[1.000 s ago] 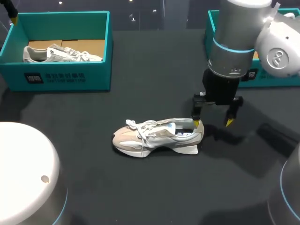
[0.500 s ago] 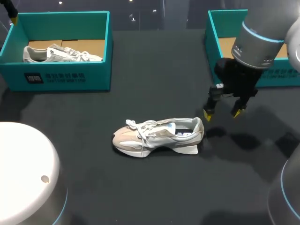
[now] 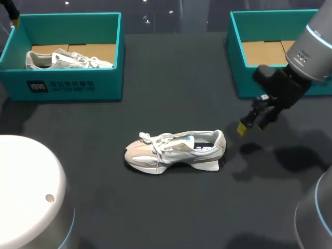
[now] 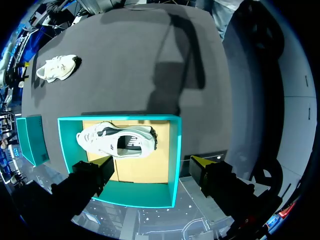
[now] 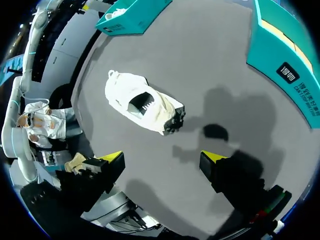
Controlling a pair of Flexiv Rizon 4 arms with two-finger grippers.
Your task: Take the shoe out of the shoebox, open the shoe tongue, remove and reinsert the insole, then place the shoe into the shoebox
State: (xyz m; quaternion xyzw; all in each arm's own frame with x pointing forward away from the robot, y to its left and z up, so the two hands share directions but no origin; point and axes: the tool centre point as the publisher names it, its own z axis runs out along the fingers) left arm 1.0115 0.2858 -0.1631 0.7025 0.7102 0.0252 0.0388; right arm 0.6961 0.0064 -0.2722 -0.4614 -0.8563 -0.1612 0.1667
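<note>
shoe (image 3: 174,150) sits out on the table (image 3: 171,93), right gripper (image 3: 252,126) open and empty near its heel (image 3: 219,141); tongue-opening looks next, gotta pinch the tongue (image 3: 179,141)

So off to the side there's a second teal box (image 3: 111,78) parked at the table's (image 3: 171,88) far left corner, open on top, with a printed label (image 3: 61,86) on its front wall. Inside it a pale grey-and-white sneaker (image 3: 67,59) is lying on the tan cardboard floor (image 3: 101,51), sitting close to the front wall, and bare cardboard shows behind it. The table is just plain matte black.
</note>
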